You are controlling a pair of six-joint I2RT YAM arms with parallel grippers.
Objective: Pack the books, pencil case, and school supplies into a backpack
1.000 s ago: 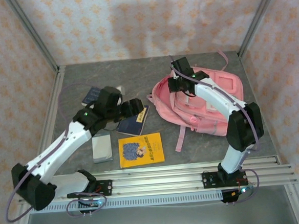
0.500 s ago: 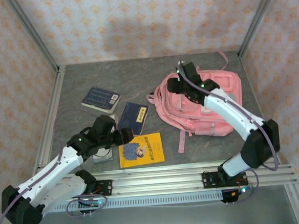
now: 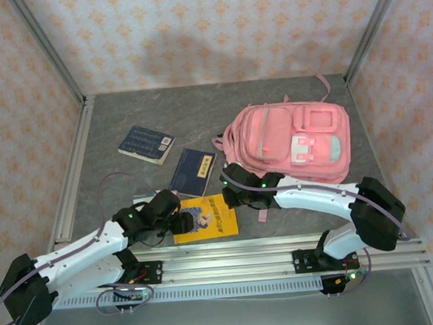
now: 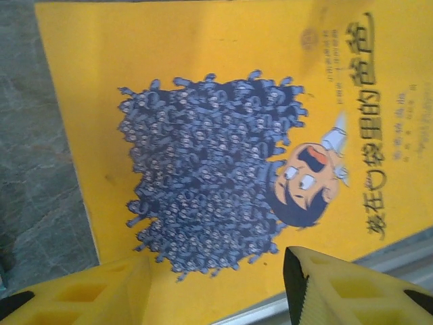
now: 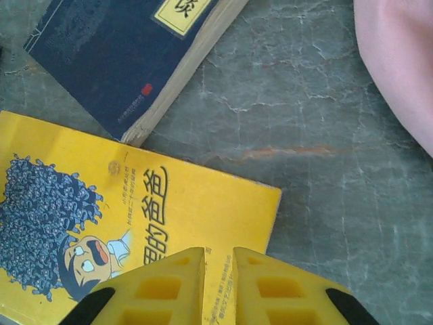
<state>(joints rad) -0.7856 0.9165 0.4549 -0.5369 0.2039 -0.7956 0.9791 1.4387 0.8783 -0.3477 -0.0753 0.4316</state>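
The yellow book [image 3: 208,218] is lying flat on the bench [image 3: 198,108], cover up, right at the near edge by the rail [image 3: 282,247] and well apart from the backpack [image 3: 293,138]. It looks like a thin paperback: light, a bit floppy, glossy cover. My guess is it'll skate around rather than lift if you just press on it. There's nothing to pinch from above while it's flat. Best bet imo is an edge or corner: tip 1 side up first, then clamp near the spine where it's stiffest. I can't tell which side that is.

The left claw [image 3: 182,223] sits over the book's left part with its fingers [image 4: 95,298] spread apart. There's nothing between them, just the cover underneath. The right claw [image 3: 230,196] is at the book's far right corner, fingers [image 5: 162,281] practically together with only a sliver of gap, gripping nothing.

Writing: the cover has a cartoon kid's face poking out of a big dark-blue scribbly mass. There's a bold Chinese title along 1 side, which I read as 装在口袋里的爸爸, not 100% sure. The smaller print beside it is too tiny to read. The navy book [image 3: 193,171] just beyond it has a pale label with a Chinese character, cut off in the right wrist view, plus a little red mark I can't read.
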